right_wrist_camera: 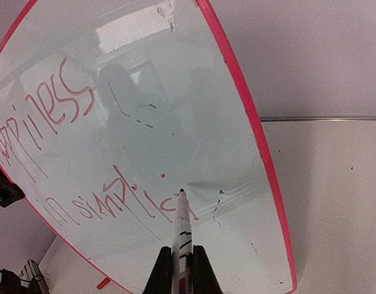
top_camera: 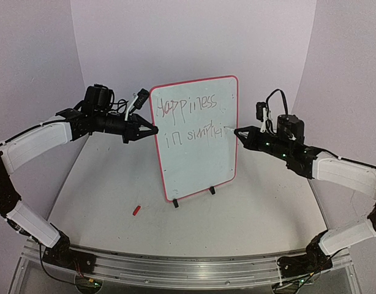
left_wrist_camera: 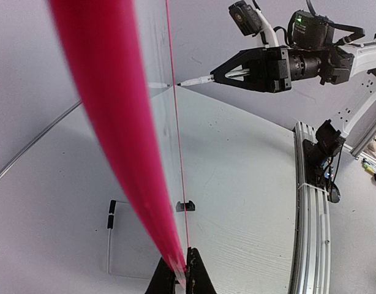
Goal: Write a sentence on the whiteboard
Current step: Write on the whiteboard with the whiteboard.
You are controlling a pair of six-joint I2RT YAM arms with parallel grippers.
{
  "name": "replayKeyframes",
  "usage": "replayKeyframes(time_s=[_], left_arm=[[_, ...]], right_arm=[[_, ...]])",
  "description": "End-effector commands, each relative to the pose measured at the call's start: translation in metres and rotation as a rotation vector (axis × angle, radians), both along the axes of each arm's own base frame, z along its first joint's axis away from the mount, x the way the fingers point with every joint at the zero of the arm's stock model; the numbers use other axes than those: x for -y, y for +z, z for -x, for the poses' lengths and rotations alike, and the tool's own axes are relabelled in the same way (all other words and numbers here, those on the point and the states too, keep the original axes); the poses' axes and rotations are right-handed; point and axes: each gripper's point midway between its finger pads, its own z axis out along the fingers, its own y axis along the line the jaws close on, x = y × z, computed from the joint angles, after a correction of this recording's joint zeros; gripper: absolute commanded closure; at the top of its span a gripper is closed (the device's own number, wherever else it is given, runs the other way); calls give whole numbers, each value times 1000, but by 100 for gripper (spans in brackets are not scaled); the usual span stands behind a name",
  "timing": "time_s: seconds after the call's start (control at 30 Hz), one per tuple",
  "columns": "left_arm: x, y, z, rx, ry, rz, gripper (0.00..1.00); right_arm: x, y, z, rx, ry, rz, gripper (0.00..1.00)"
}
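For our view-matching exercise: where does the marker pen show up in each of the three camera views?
Top external: marker pen right of centre, in the right end effector, tip at the right edge of the whiteboard.
Left wrist: upper middle, pointing left at the board.
Right wrist: bottom centre, tip on the board.
Shared landmark: the board's red rim.

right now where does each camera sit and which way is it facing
Top external: above and behind the arms, looking down at the whiteboard; both arms show, left gripper at its left edge.
Left wrist: on the left arm, looking along the board's red rim toward the right gripper; own fingertips at bottom.
Right wrist: on the right arm, facing the sentence; own gripper and marker at bottom.
Shared: top and left wrist both show the right gripper holding the marker.
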Motion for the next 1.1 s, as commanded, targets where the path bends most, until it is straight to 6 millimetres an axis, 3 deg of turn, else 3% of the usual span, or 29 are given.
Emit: replayKeyframes(time_s=[0.0, 0.23, 0.57, 0.77, 1.07], left_arm=[[-9, -60, 17, -160, -8, -162, 100], [-9, -59, 17, -157, -8, -163, 100], [-10, -59, 17, -154, -6, -164, 100], [-10, -58, 18, -152, -5, -163, 100], [-10, -58, 17, -151, -3, -164, 100]], right_arm=[[-5, 10, -7, 33, 0, 1, 100], [-6, 10, -13, 34, -10, 3, 100], [12, 13, -16, 42, -111, 2, 100], [13, 15, -15, 46, -111, -1, 100], [10, 32, 5, 71, -40, -38, 100]])
